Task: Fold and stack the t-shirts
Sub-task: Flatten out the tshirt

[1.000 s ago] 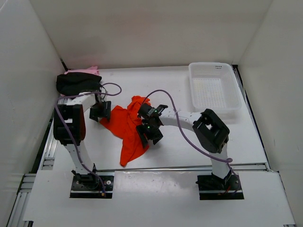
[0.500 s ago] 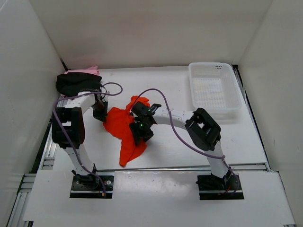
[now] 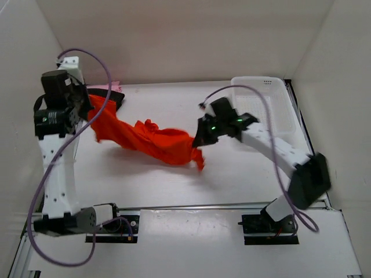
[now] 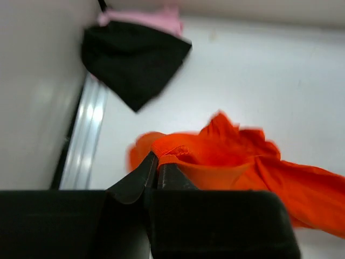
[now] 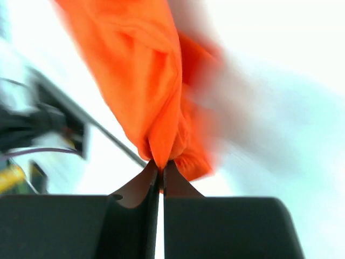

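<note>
The orange t-shirt (image 3: 151, 139) hangs stretched in the air between my two grippers, sagging in the middle above the table. My left gripper (image 3: 87, 104) is raised at the far left and shut on one end of the orange t-shirt (image 4: 226, 162), its hem pinched at the left gripper's tips (image 4: 157, 162). My right gripper (image 3: 200, 136) is shut on the other end, a bunch of orange t-shirt cloth (image 5: 145, 97) clamped at the right gripper's tips (image 5: 159, 166). The black t-shirt (image 4: 132, 59) lies on the pink t-shirt (image 4: 151, 17) in the back left corner, mostly hidden behind my left arm in the top view.
A white mesh basket (image 3: 261, 107) stands at the back right, close behind my right arm. White walls enclose the table on three sides. A metal rail (image 4: 83, 135) runs along the table's left edge.
Both grippers closed on the orange t-shirt and lifted it off the table, moving apart: the left arm rose up and left, the right swung right. The shirt went from a heap to a stretched band.
</note>
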Tool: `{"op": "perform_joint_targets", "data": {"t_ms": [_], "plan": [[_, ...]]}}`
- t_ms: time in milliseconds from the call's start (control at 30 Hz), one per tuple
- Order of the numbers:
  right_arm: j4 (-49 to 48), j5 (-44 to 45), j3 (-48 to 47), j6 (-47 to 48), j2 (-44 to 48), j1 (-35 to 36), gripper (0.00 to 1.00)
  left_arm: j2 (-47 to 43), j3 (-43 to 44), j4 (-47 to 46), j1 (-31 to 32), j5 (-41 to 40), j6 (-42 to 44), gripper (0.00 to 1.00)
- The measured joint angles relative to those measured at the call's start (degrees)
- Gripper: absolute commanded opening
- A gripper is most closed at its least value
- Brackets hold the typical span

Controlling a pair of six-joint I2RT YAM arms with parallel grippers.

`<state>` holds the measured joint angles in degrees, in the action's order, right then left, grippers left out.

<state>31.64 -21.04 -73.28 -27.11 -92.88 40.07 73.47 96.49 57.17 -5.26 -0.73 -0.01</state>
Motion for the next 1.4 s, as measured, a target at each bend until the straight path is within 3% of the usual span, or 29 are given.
{"op": "perform_joint_targets", "data": {"t_ms": [133,233,667,800,933,1000,1067,1133,1200,1267,1300,1400], "plan": [[-1.57,-2.71,-0.13,1.64,18.53,-9.60,0.00,-6.99,5.07,-1.11,-0.15,-5.18,0.04,0.10],[-0.61,-3.93,0.02,2.47,24.70,-14.91,0.00,-10.12,5.70,-2.34,-0.15,-7.67,0.02,0.10],[8.70,-6.69,0.37,3.67,26.25,-24.83,0.00,-6.62,8.96,-4.52,0.13,-13.16,0.02,0.10],[8.57,-9.68,-0.31,3.63,25.83,-23.06,0.00,-5.01,13.53,-7.04,0.13,-14.43,0.02,0.10],[6.88,-10.56,-0.07,3.85,21.66,-8.50,0.03,0.39,22.10,-9.70,0.13,-15.06,0.02,0.10],[5.27,-10.51,-1.36,4.17,16.37,2.36,0.11,5.51,29.35,-10.97,0.59,-13.20,0.04,0.10],[4.44,-10.86,-6.01,4.66,8.39,11.96,0.49,11.69,36.79,-12.90,2.08,-9.18,0.02,0.10],[3.96,-10.75,-12.13,5.64,1.60,17.88,0.71,16.41,40.87,-14.23,5.16,-3.48,0.04,0.10],[2.43,-9.51,-15.82,6.32,-1.81,21.24,0.78,19.91,42.18,-14.86,9.46,3.48,0.04,0.19],[0.68,-7.04,-13.38,6.12,0.42,21.51,0.85,21.86,39.93,-14.73,14.05,10.93,0.09,0.27],[-0.09,-5.46,-10.40,5.53,3.23,20.52,0.87,22.45,38.45,-14.10,15.80,14.01,0.22,0.46],[-1.88,-0.26,3.15,2.84,16.48,13.18,0.93,23.98,33.62,-10.32,22.03,21.24,0.39,0.88]]}}
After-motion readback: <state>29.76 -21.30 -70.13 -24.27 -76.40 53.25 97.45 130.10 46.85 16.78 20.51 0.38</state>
